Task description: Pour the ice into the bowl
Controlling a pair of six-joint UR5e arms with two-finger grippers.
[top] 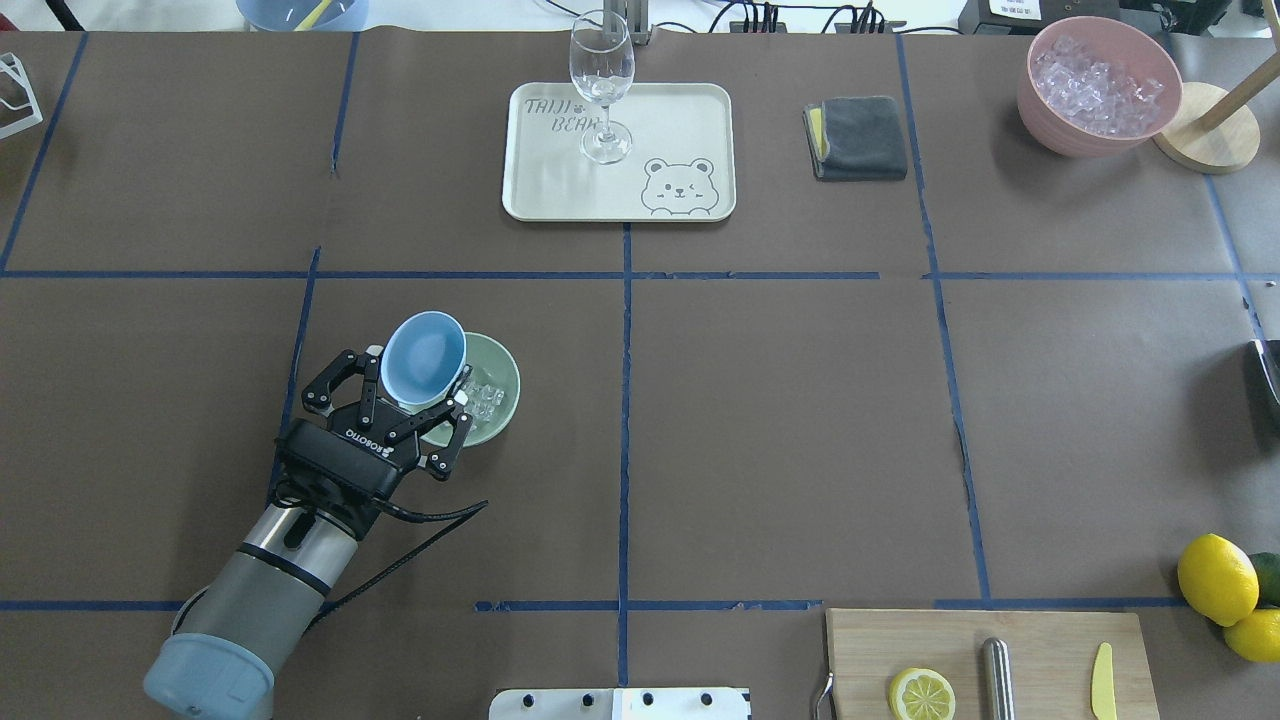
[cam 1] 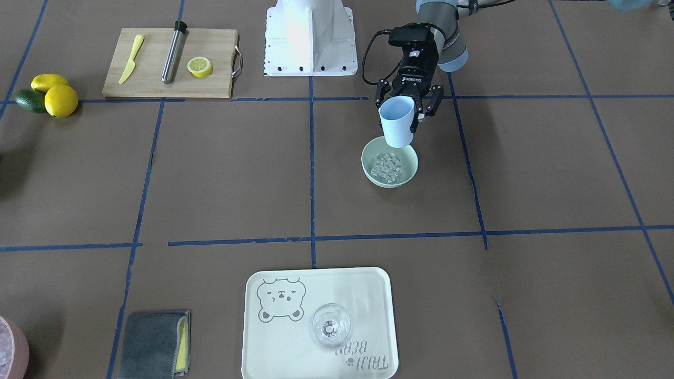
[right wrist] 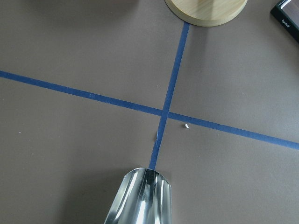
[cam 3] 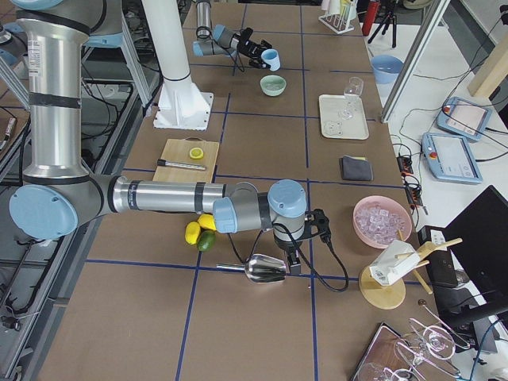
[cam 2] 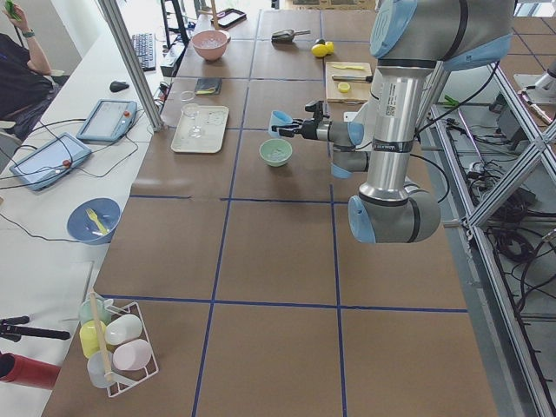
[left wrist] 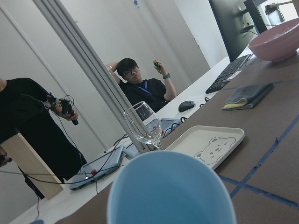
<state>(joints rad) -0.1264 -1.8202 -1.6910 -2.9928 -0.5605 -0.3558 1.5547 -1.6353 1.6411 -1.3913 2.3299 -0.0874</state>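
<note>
Light blue cup (cam 1: 397, 124), likely light and slick, sits clenched mid-wall in left end effector (cam 1: 403, 113) above bowl (cam 1: 390, 184) of loose, slippery ice (cam 1: 386, 167).

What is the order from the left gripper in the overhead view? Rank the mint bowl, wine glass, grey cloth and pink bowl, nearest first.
1. Mint bowl, directly by the left gripper.
2. Wine glass, on the tray at the far side.
3. Grey cloth, right of the tray.
4. Pink bowl, far right corner.
</note>
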